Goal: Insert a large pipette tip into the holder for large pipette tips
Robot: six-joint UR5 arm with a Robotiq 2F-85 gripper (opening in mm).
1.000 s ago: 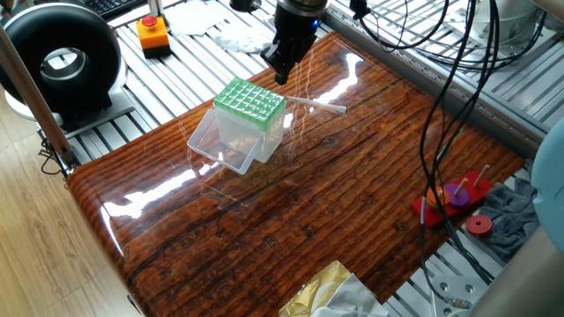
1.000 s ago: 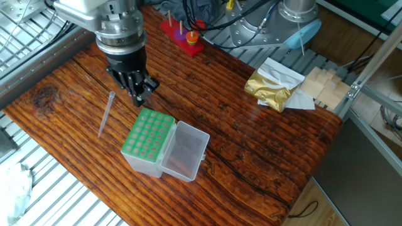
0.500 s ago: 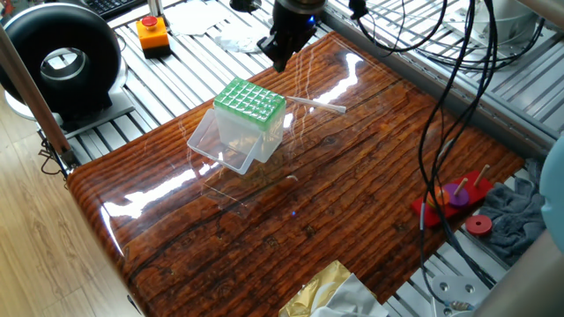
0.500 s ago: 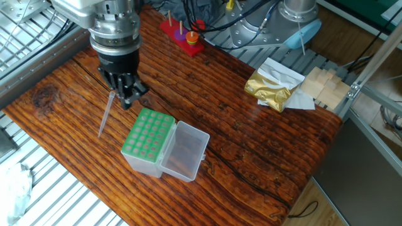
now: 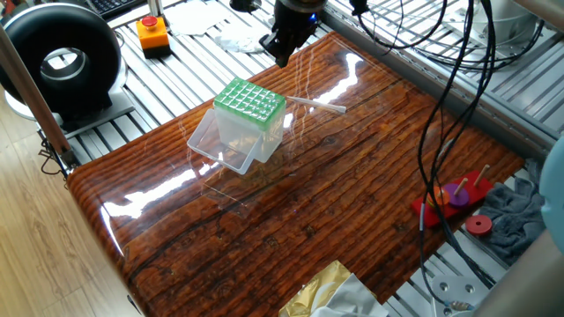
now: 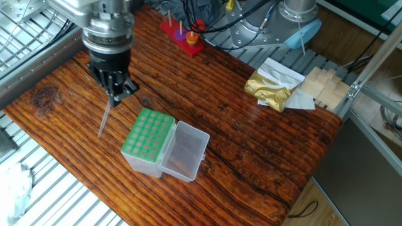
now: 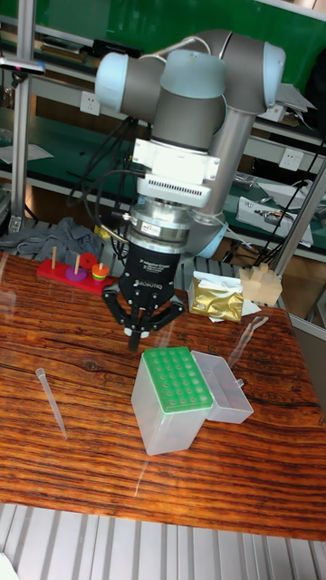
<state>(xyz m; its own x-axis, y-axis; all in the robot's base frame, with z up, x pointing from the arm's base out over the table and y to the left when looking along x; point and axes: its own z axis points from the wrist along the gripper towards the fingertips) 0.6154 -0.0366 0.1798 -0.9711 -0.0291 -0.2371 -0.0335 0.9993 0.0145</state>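
The large pipette tip [image 6: 105,117] lies flat on the wooden table, left of the holder; it also shows as a pale tube [image 5: 315,104] and at the left [image 7: 51,400]. The holder for large pipette tips [image 6: 147,134] is a clear box with a green gridded top [image 5: 250,99] [image 7: 176,369], its clear lid [image 6: 186,151] swung open. My gripper [image 6: 117,95] [image 5: 281,58] [image 7: 136,342] hangs above the table near the tip's far end, beside the holder's corner. Its fingers meet at a point with nothing between them.
A red peg toy [image 6: 182,32] [image 5: 460,197] sits at the table's far side. A gold foil pack [image 6: 271,88] and wooden blocks [image 6: 324,85] lie by one corner. An orange stop button [image 5: 152,33] and a black round device [image 5: 62,60] stand off the table. Cables hang behind the arm.
The gripper has moved away from the holder's corner toward the far end of the lying pipette tip. The tip and the holder have not moved.
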